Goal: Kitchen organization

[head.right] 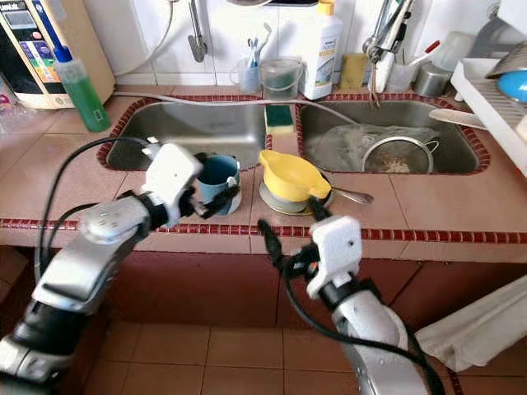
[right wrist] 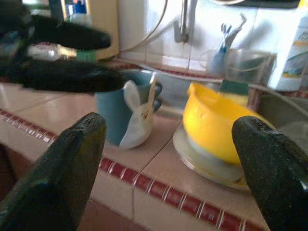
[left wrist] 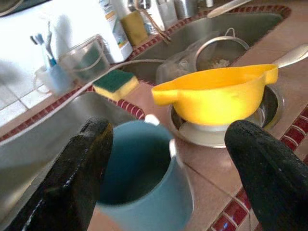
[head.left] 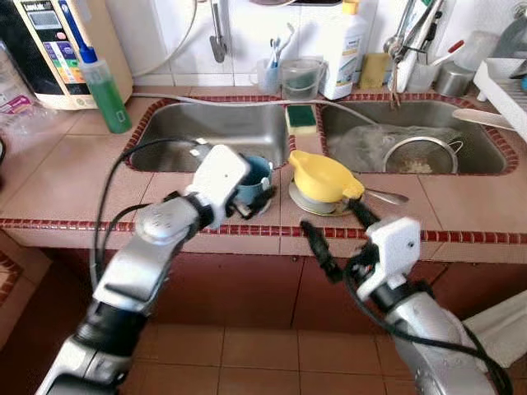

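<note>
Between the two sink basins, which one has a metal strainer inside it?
The right basin: the metal strainer sits in it beside a crumpled plastic bag. The left basin holds neither.

Tiled counter (head.left: 66, 177), pinkish-tan, dark red mosaic trim along front edge and around two steel sink basins (head.left: 216, 132). On the strip between basins: green-and-yellow sponge (head.left: 301, 118). In front, near the edge: blue mug (head.left: 254, 179), and just beside it a metal plate (head.left: 306, 200) carrying a yellow bowl (head.left: 323, 175). Far left: green soap bottle (head.left: 105, 92) and water dispenser (head.left: 62, 49). Along the back wall: white bottle (head.left: 342, 53), clear jug (head.left: 301, 79).
</note>
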You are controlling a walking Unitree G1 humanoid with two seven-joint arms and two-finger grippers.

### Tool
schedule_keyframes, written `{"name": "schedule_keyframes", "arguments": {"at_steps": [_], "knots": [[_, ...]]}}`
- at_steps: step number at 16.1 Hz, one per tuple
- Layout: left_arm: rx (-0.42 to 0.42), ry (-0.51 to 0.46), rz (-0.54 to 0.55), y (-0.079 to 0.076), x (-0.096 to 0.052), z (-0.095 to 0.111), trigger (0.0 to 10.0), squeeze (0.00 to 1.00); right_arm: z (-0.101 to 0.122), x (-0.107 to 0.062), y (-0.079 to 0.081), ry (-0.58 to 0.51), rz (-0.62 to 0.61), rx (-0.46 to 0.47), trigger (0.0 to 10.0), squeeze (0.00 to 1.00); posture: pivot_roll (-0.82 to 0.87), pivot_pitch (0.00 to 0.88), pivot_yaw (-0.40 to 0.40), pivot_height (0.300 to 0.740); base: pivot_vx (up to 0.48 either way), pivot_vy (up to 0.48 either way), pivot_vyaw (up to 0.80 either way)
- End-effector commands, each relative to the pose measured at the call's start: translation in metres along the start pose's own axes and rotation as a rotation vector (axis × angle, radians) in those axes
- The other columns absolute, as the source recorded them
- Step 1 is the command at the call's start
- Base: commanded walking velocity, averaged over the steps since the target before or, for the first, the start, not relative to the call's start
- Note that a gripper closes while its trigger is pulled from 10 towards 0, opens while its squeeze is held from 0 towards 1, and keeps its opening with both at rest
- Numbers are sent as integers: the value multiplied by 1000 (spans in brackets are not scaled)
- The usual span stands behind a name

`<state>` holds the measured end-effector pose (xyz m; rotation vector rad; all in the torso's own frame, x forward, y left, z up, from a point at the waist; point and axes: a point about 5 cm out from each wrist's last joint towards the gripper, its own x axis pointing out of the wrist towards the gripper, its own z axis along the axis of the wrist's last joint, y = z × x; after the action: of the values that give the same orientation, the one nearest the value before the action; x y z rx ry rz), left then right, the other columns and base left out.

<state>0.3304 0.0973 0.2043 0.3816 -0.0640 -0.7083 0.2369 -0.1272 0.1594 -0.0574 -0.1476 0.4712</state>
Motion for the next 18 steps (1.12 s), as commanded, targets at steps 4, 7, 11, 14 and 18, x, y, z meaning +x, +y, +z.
{"name": "schedule_keyframes", "arguments": {"at_steps": [4,7,11,14,18], "knots": [[42,57,-10,2,19,3,10000,0,0,-2,5,18,-6,-2,10000,0,-319,89,90,740,0,0,0],[113,103,-50,4,26,3,10000,0,1,-1,6,21,-15,-10,10000,0,-326,92,100,740,0,0,0],[163,182,-64,13,31,-1,10000,0,1,-2,5,52,-79,30,10000,0,-332,96,114,740,0,0,0],[168,223,-72,18,30,-3,10000,0,-2,-5,5,79,-108,13,10000,0,-328,102,119,740,0,0,0],[169,289,-70,28,26,-7,10000,0,-1,-5,5,85,-118,14,10000,0,-323,99,124,740,0,0,0]]}}
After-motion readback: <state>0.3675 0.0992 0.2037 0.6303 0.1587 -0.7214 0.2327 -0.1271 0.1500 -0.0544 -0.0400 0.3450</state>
